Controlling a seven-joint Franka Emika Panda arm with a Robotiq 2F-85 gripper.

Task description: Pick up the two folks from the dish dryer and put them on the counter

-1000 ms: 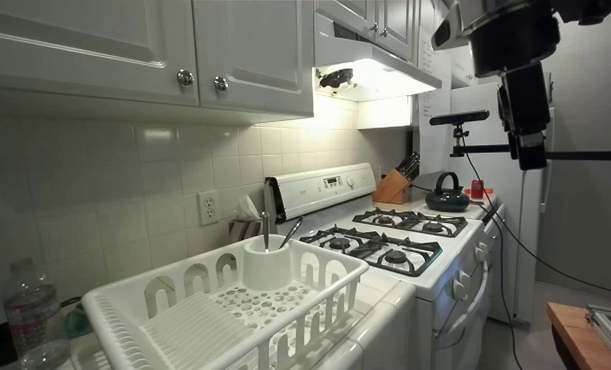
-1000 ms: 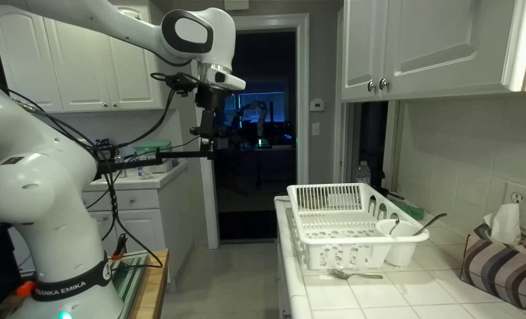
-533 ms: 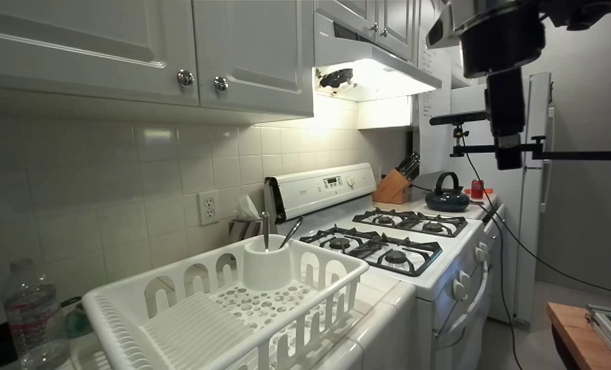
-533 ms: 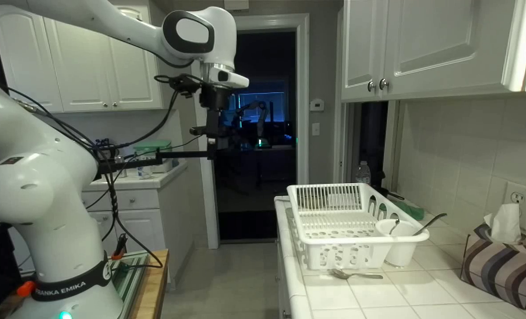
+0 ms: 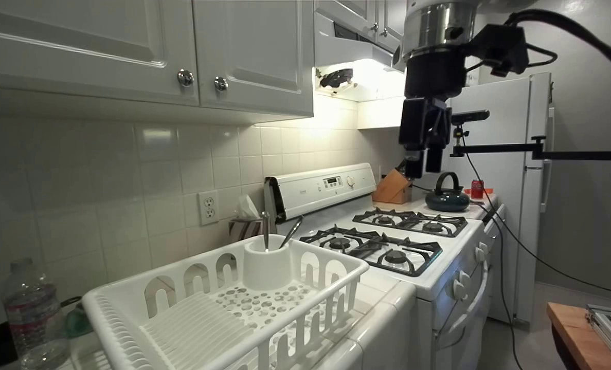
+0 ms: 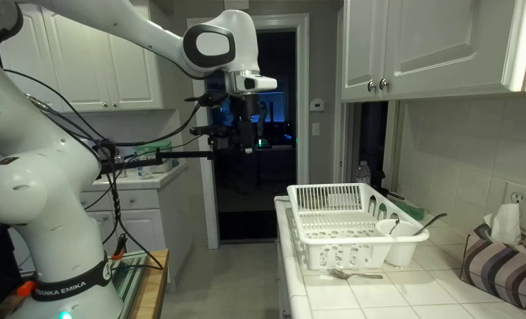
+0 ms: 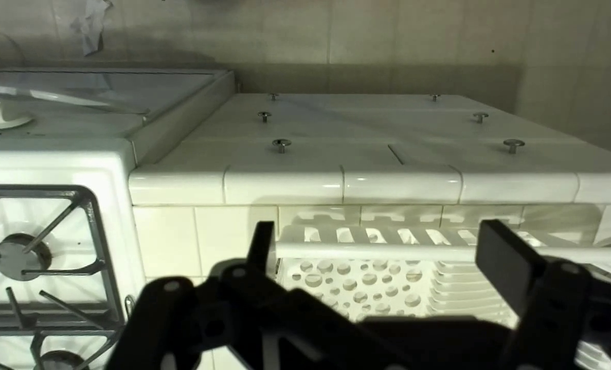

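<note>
"Where do the forks [image 5: 266,231] lie from the gripper [image 5: 424,165]?"

"Below it and farther toward the wall [image 5: 105,190]. They stand in the cup [image 5: 267,272], in the corner of the rack [image 6: 342,240] nearest the stove [image 5: 439,280]. Mostly handles show, so calling them forks is my reading."

"Their long axes?"

"In an exterior view one runs close to upright; its mate [image 5: 291,232] leans toward the stove. With the fingers [image 7: 508,267] pointing down, I judge the upright one easier to take."

"How do the jaws stand?"

"Wide apart in the wrist view, nothing held. It's the only arm [image 6: 139,33], so it must reach across and down to the cup."

"Anything on the counter [image 6: 334,297]?"

"A utensil [image 6: 362,275] lies flat just outside the rack, handle toward the wall. Fork or spoon, I can't tell."

"And the stuff of it all?"

"The rack is white plastic, slotted at the sides, its floor pierced with round holes. The cup is smooth and round. The handles are slim, shiny metal, likely to twist in a loose grip. The counter is glossy tile scored by grout lines."
</note>
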